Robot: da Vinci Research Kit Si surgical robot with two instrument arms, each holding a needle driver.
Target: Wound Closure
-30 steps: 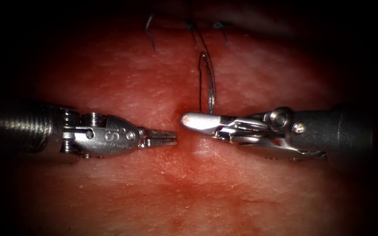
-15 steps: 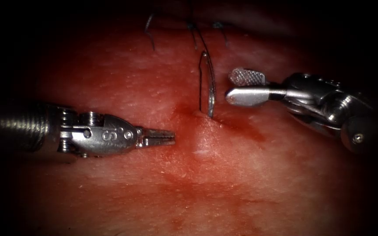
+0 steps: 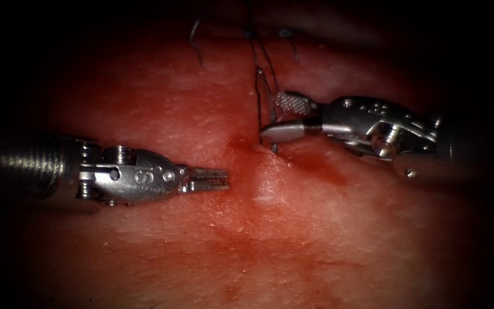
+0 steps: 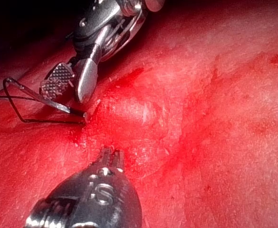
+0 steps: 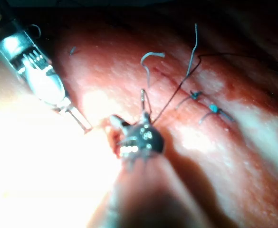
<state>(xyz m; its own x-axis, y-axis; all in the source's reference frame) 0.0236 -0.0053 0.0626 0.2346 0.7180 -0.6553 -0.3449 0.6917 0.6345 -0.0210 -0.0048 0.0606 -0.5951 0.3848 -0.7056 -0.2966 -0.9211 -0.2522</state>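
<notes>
The right claw (image 3: 271, 117) is sitting wide open around the needle (image 3: 258, 109), one jaw on each side, not yet squeezing it. The needle is poking into the tissue (image 3: 293, 229) just right of the cut (image 3: 236, 143), with its curve standing up on the far side. Dark thread (image 3: 267, 57) is running off to the far edge. The left claw (image 3: 224, 180) is looking closed and holding nothing, lying left of the cut with open room around it.
</notes>
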